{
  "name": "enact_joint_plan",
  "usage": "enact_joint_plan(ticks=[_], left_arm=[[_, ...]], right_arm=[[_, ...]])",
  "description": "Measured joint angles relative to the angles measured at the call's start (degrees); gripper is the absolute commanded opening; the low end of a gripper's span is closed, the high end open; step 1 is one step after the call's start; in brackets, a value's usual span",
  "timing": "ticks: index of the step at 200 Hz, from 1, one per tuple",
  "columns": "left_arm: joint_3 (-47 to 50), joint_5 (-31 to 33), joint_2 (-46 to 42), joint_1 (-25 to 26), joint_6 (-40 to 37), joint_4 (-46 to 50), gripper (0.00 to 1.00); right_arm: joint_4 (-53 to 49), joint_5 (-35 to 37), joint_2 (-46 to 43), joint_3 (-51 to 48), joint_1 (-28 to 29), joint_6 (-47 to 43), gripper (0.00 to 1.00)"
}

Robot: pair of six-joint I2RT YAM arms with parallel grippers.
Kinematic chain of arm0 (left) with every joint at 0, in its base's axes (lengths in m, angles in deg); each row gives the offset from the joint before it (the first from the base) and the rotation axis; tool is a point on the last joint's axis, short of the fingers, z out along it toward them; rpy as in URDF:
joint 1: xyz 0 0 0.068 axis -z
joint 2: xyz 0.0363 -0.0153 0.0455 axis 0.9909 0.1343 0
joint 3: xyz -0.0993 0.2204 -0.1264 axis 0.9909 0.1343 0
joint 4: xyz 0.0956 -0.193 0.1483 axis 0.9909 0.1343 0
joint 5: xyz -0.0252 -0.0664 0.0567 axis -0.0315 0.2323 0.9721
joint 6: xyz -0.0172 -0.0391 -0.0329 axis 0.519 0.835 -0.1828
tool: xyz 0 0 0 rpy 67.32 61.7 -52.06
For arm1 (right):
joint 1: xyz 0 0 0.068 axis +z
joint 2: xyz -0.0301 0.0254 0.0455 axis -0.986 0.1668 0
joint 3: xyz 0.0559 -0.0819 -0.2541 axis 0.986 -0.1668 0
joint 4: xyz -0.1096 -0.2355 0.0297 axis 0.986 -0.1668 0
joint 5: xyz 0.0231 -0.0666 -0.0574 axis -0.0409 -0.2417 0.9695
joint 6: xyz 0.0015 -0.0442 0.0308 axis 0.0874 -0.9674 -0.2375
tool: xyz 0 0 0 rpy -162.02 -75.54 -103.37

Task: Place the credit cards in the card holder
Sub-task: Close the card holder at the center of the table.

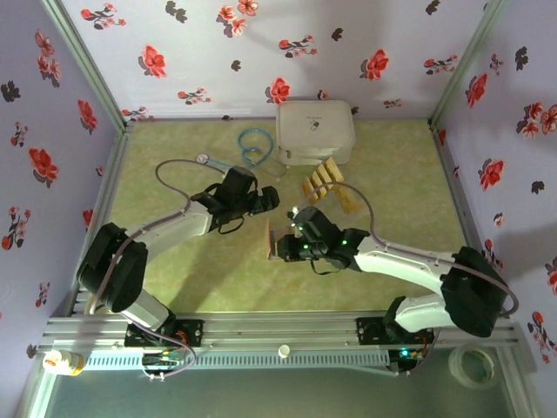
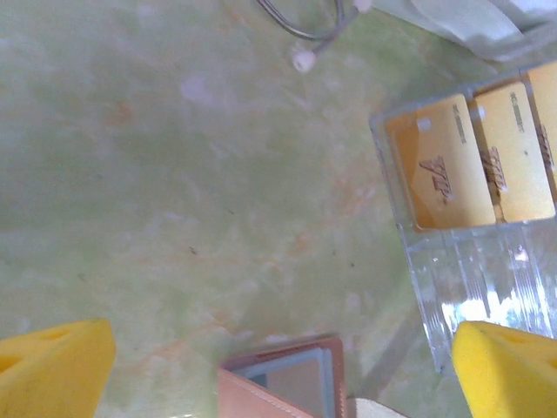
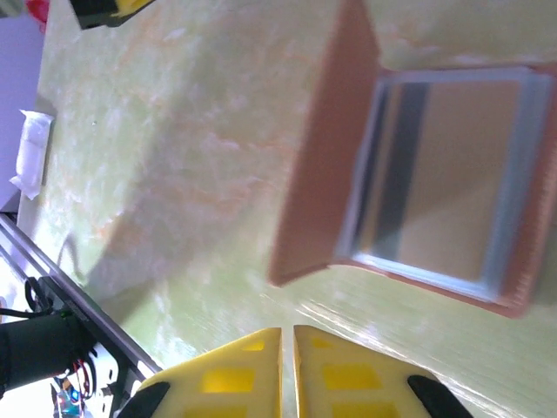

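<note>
The card holder [image 3: 435,174] lies open on the counter [image 3: 174,157], pale inside up, ready for loading. The credit cards [image 2: 439,165] stand in a clear rack [image 2: 470,261] just beyond it. Beside the holder the right claw [image 3: 287,335] is pressed together and empty. Beyond the holder the left claw [image 2: 280,353] is spread wide, likely to fetch a card.

At least three thin golden-yellow rectangular cards [image 2: 439,165] are showing — plus one reddish-brown folding leather wallet [image 3: 322,148], one white rounded case [image 1: 315,131], one clear plastic rack [image 2: 474,270].
</note>
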Motion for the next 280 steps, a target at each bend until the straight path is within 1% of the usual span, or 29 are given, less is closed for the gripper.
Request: enact_joint_plan(ticks=[26, 39, 58, 80, 100, 147, 186, 232, 280], left_arm=[[0.6, -1.1, -1.8, -3.5, -0.4, 0.8, 1.0], [1.6, -1.7, -3.0, -5.3, -0.5, 0.8, 1.0], [3.3, -2.4, -4.5, -7.4, -0.5, 0.9, 1.0], [5.0, -3.1, -6.0, -8.7, -0.5, 1.2, 1.0], [6.0, -3.8, -6.9, -9.1, -0.8, 1.5, 1.0], [6.1, -6.3, -7.1, -9.1, -2.3, 1.8, 1.0], [6.1, -8.2, -7.1, -9.1, -3.8, 2.7, 1.0], [4.6, -9.1, -5.9, -8.5, -6.7, 5.1, 1.0], [-0.7, -9.2, 0.0, -5.0, -11.1, 8.0, 1.0]], right_arm=[[-0.3, 1.5, 4.4, 6.1, 3.1, -1.4, 0.09], [-0.7, 1.8, 7.2, 9.5, 4.1, -2.3, 0.07], [-0.9, 2.2, 12.0, 13.6, 4.7, -3.4, 0.0], [-1.8, 3.7, 16.9, 15.3, 4.5, -4.6, 0.0], [-3.5, 4.9, 17.8, 14.2, 3.8, -4.9, 0.0], [-3.6, 6.5, 14.2, 9.0, 1.1, -4.9, 0.0], [-3.0, 6.8, 12.9, 6.0, -0.6, -4.7, 0.0], [1.5, 6.6, 13.0, 1.2, -2.0, -2.8, 0.0], [9.0, 4.2, 15.1, -1.8, -3.1, -1.6, 0.0]])
